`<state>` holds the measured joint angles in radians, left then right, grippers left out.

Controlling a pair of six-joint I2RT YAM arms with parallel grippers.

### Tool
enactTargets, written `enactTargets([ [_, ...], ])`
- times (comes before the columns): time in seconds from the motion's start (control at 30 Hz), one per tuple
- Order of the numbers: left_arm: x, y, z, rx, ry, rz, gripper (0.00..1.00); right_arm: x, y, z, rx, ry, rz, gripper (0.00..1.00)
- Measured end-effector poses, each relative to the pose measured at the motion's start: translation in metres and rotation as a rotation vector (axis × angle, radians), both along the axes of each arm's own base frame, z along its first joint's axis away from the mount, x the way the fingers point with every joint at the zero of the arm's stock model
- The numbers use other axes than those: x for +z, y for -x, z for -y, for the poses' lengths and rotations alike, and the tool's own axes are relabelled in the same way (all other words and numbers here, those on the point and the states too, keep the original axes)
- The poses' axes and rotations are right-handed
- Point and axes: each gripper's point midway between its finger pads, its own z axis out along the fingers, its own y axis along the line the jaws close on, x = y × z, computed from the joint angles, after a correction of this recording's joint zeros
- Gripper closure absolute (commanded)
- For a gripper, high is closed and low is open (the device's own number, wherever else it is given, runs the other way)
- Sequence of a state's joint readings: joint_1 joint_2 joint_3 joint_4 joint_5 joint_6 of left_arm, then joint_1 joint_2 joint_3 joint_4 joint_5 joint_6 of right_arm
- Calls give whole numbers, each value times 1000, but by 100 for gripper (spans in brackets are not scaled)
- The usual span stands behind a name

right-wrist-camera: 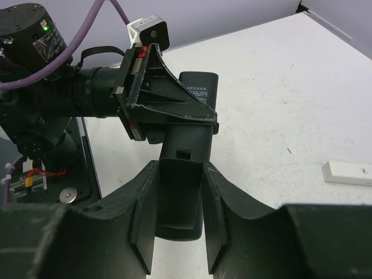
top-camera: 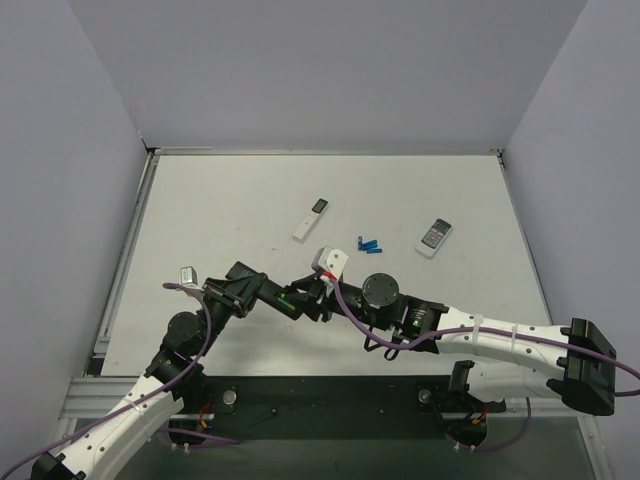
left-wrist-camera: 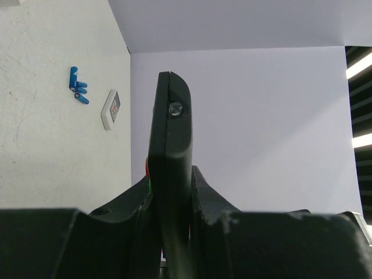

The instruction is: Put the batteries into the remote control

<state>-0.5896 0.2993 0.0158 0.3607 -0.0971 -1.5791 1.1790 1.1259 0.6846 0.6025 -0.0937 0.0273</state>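
- The remote (right-wrist-camera: 196, 93) is held off the table (top-camera: 230, 200), at 8 o'clock from its centre;
- the left gripper (left-wrist-camera: 170, 185) is clamped across its thickness; the right gripper (right-wrist-camera: 180, 168) is closed on the sides of its end;
- the back cover is judged off its seat; a green battery is seen in the bay;
- one battery is judged loaded; closing the cover is left.

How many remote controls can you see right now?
3. A black remote is gripped by the left pincer above the table; a slim white remote lies mid-table; a short white remote lies to its right. None looks hidden.
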Motion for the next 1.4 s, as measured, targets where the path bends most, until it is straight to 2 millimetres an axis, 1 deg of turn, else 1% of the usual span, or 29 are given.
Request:
enactTargets([
  [0.43, 0, 0, 0, -1, 7, -4, 100, -2, 4, -2, 18, -4, -22, 100],
  [0.93, 0, 0, 0, 0, 6, -4, 100, -5, 0, -4, 10, 6, -1, 100],
  [1.23, -2, 0, 0, -1, -7, -7, 100, -16, -1, -9, 16, 26, -6, 100],
  [1.33, -3, 0, 1, -4, -9, -6, 100, -19, -1, -11, 20, 32, -8, 98],
  [1.4, -3, 1, 1, -5, -11, -5, 100, -21, -1, -12, 20, 33, -9, 94],
])
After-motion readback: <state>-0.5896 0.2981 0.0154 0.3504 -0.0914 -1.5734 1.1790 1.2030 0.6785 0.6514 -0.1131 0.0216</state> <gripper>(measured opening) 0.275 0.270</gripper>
